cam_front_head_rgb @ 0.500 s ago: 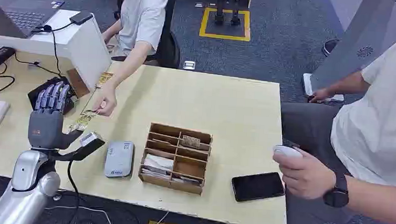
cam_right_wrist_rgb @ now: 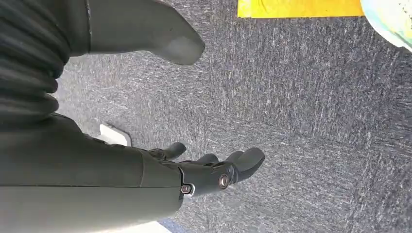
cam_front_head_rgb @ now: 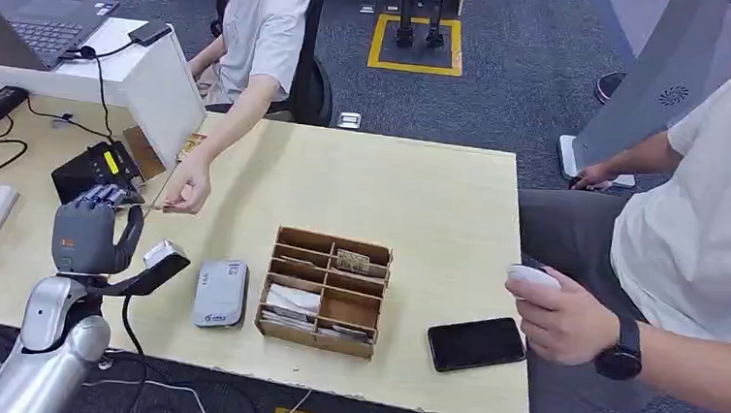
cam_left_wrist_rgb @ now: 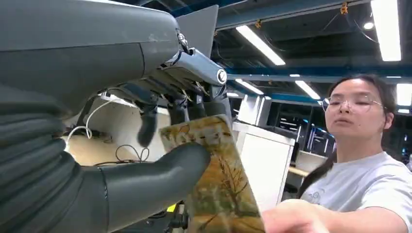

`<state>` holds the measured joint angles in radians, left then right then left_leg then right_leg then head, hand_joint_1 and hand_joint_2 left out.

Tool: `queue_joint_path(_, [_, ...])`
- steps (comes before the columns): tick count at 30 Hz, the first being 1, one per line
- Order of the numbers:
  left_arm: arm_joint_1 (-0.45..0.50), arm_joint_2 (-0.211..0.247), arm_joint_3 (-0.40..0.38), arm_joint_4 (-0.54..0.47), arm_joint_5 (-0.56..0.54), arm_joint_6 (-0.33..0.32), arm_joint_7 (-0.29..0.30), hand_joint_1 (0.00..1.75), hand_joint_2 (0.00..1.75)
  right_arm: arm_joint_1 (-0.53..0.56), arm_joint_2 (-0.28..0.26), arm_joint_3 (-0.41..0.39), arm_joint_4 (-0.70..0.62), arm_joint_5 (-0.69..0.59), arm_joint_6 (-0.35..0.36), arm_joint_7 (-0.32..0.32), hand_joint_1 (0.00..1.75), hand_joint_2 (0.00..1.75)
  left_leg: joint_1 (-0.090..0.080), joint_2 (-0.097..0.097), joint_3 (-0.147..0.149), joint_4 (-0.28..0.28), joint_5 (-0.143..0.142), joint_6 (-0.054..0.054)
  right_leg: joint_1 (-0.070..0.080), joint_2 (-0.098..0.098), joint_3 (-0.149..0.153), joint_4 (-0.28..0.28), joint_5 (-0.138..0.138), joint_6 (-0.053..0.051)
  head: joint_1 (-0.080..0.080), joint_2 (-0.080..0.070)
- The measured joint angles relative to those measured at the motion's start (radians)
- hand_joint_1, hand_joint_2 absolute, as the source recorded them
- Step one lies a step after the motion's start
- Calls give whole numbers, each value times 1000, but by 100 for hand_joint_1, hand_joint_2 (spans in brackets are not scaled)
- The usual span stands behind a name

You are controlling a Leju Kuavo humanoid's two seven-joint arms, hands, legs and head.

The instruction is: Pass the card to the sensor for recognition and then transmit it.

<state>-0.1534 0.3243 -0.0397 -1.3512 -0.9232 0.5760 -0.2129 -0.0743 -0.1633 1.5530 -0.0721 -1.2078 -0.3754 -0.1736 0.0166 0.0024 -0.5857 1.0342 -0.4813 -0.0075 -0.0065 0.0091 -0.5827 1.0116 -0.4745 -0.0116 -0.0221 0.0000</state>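
Grey left hand raised near the table's left edge, fingers curled and thumb pressed onto a card. From the head view, just a thin sliver of that card, edge-on, between the robot's fingers and a person's hand pinching its far end. From the left wrist view, far plainer: yellow-brown printed face of the card, thumb across one side, dark fingers behind the other, the person's hand blurred at the card's lower end. Grip on the card therefore shared between robot and person.

Grey sensor flat near the table's front edge, just beside a wooden compartment box. Black phone toward the front right corner. Black terminal with a yellow label by the left edge, beyond the left hand.

Right hand hanging over grey carpet in its own wrist view, fingers apart, holding nothing.
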Motion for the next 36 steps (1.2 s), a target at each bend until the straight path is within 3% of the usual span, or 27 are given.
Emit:
queue_joint_path(9, [11, 1, 13, 0, 16, -4, -11, 175, 175, 0, 0, 0, 0, 3, 1, 3, 0, 175, 0, 0, 0, 0, 0, 0, 0, 0, 0, 0, 0, 0, 0, 0])
queue_joint_path(14, [23, -4, 17, -10, 114, -25, -69, 175, 175, 0, 0, 0, 0, 7, 0, 3, 0, 175, 0, 0, 0, 0, 0, 0, 0, 0, 0, 0, 0, 0, 0, 0])
queue_joint_path(20, [28, -16, 31, -26, 180, -84, -71, 175, 175, 0, 0, 0, 0, 8, -2, 8, 0, 175, 0, 0, 0, 0, 0, 0, 0, 0, 0, 0, 0, 0, 0, 0])
queue_joint_path(23, [28, -26, 34, -29, 255, -163, -46, 175, 175, 1, 0, 0, 0, 2, -3, 9, 0, 175, 0, 0, 0, 0, 0, 0, 0, 0, 0, 0, 0, 0, 0, 0])
queue_joint_path(26, [28, -53, 48, -40, 445, -348, 15, 175, 175, 1, 2, 0, 0, -6, -13, 12, 0, 175, 0, 0, 0, 0, 0, 0, 0, 0, 0, 0, 0, 0, 0, 0])
queue_joint_path(29, [34, -68, 48, -58, 575, -479, 89, 175, 175, 5, 6, 0, 0, -20, -18, 23, 0, 175, 0, 0, 0, 0, 0, 0, 0, 0, 0, 0, 0, 0, 0, 0])
queue_joint_path(36, [89, -63, 64, -106, 628, -531, 114, 175, 175, 15, 11, 0, 0, -24, -24, 24, 0, 175, 0, 0, 0, 0, 0, 0, 0, 0, 0, 0, 0, 0, 0, 0])
